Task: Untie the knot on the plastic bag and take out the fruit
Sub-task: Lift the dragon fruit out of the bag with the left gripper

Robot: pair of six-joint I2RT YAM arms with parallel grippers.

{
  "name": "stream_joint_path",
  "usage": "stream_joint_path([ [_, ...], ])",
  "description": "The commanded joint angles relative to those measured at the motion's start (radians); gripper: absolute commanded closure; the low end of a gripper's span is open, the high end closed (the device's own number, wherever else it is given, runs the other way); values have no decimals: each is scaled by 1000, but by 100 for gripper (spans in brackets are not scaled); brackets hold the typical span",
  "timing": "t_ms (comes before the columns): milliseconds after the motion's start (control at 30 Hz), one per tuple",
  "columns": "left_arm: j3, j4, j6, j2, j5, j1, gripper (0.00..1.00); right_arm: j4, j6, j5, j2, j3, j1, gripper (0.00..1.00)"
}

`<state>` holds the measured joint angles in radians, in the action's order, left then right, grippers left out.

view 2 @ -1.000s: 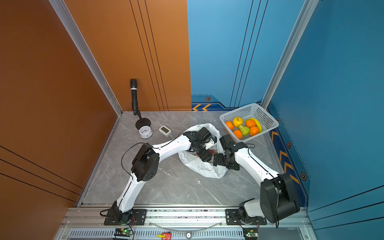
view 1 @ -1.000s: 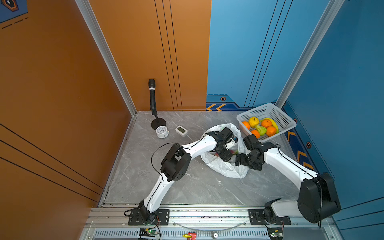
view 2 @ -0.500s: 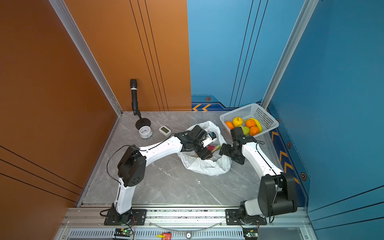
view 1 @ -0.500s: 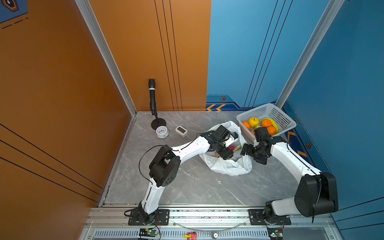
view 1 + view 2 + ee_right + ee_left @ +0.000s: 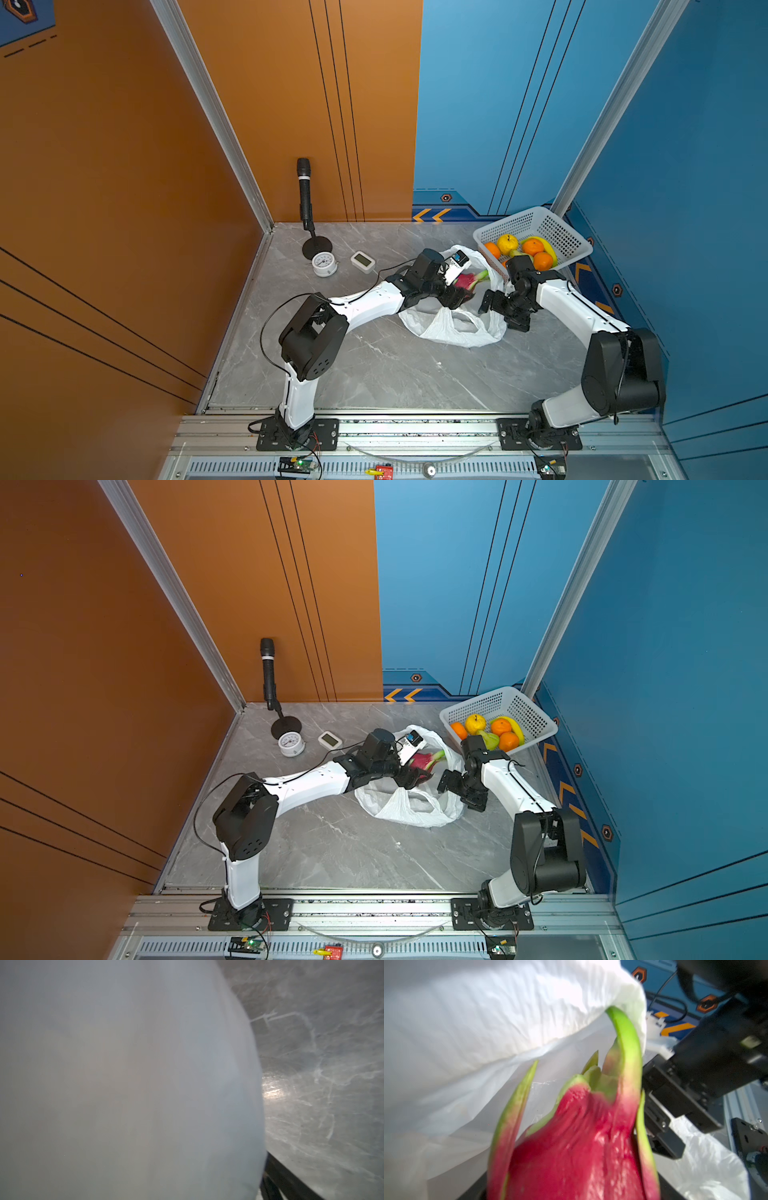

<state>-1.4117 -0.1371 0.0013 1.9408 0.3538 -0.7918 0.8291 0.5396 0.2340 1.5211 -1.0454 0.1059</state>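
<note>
Fruit in hand, close to out by our reckoning. In both top views the left tool [image 5: 455,296] is clamped wide around the base of the dragon fruit [image 5: 467,279], which sits at the open mouth of the plastic bag [image 5: 451,332]. A handle loop arches over the front of the bag's mouth. The right tool [image 5: 490,300] stands spread wide just beside the bag's right flank, with nothing we can see between its jaws. The fruit's long axis runs from the left tool toward the basket [image 5: 536,216], green tips leading. The right arm lies between them and is nearer the basket. Left wrist view: the dragon fruit [image 5: 577,1147] fills the frame, one green tip touching the plastic bag [image 5: 488,1012] at its rim. Right wrist view: blurred plastic bag [image 5: 124,1084] close up, counter [image 5: 322,1064] beyond, the tool's state unreadable here. We judge the next move must draw the fruit clear of that rim.
</note>
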Motion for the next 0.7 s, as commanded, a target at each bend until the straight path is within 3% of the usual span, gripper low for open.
stream_joint_path([
  [0,26,-174,-26,-54,92,9,45,42,-10,4,23,4,-12,2],
  [167,9,-166,-79,-54,13,27,46,55,-47,3,35,28,-12,2],
  [333,-86,-15,-98,-31,-38,44,47,71,-105,-74,64,106,-18,2],
  [567,-149,109,-116,-16,-29,76,47,68,-150,-139,121,129,-34,2],
  [667,-148,126,-76,-26,17,77,47,73,-143,-84,112,89,-34,2],
])
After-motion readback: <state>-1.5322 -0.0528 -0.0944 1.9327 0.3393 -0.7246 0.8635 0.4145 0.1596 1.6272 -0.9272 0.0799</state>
